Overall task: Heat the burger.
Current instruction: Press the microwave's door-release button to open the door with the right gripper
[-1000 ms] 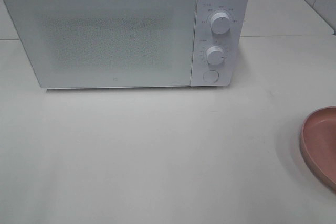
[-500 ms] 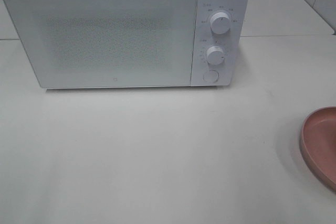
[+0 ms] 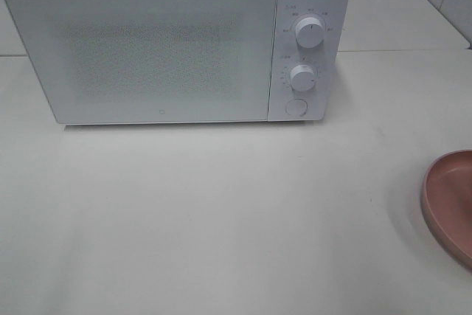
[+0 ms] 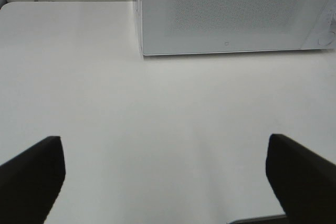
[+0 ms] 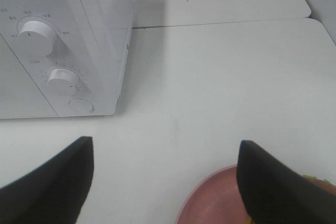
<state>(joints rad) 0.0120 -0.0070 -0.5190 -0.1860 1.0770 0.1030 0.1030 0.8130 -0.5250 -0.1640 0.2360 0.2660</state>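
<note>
waits with left gripper spread wide while right gripper moves part open, both empty — yet to open microwave point(image 3: 162, 49), load burger point(image 5: 321, 180).

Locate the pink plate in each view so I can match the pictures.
Exterior high: the plate sits at the right edge, cut off by the frame, nearer the camera than the microwave.
Left wrist: not in it.
Right wrist: the plate lies by the right claw, partly behind one finger.
Shared landmark: the microwave, in all three views.
</note>
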